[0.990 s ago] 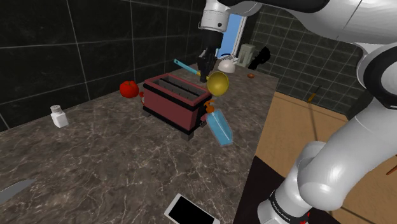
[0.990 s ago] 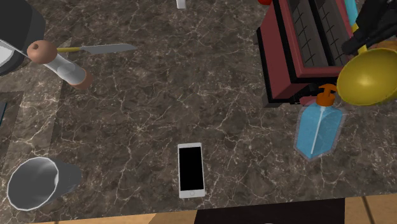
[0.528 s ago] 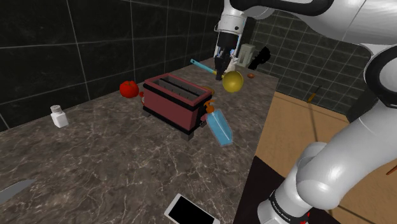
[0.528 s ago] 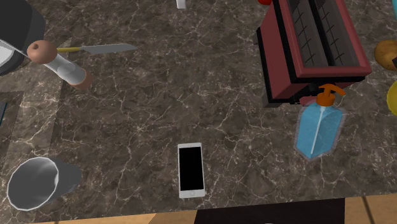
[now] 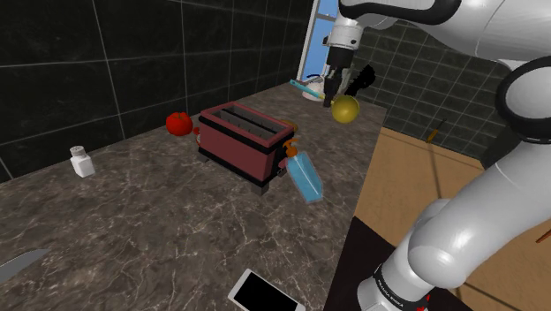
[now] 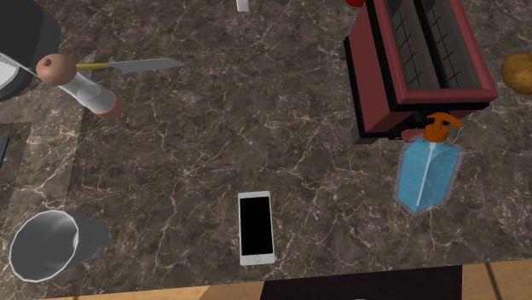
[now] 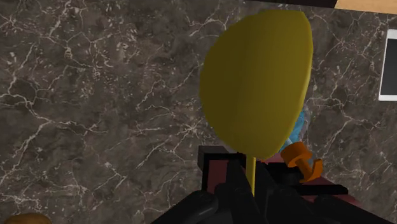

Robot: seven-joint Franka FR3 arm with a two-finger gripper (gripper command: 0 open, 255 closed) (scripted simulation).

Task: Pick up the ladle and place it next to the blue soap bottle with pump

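Observation:
My black gripper [image 5: 334,94] hangs high over the far end of the counter, shut on the ladle. The ladle's yellow bowl [image 5: 344,109] dangles just below the fingers and its teal handle [image 5: 305,85] sticks out toward the shoulder view's left. In the wrist view the yellow bowl [image 7: 257,83] looms large in front of the gripper [image 7: 253,183], whose fingers clasp the thin stem. The blue soap bottle [image 5: 305,178] with an orange pump lies tilted beside the dark red toaster [image 5: 245,137], well below and nearer than the ladle. The bottle [image 6: 429,175] rests at the toaster's [image 6: 416,60] end.
A tomato [image 5: 179,122] and a white shaker [image 5: 82,162] stand to the left of the toaster. A phone [image 6: 256,227] lies near the counter's front edge. A knife [image 6: 136,64], a rolling pin [image 6: 82,87] and a grey cup [image 6: 43,244] lie at the second exterior view's left. A brown lump [image 6: 518,68] sits at its right edge.
The arm has carried the ladle from above the toaster toward the shoulder view's right and further back. The ladle and gripper have left the second exterior view's right edge.

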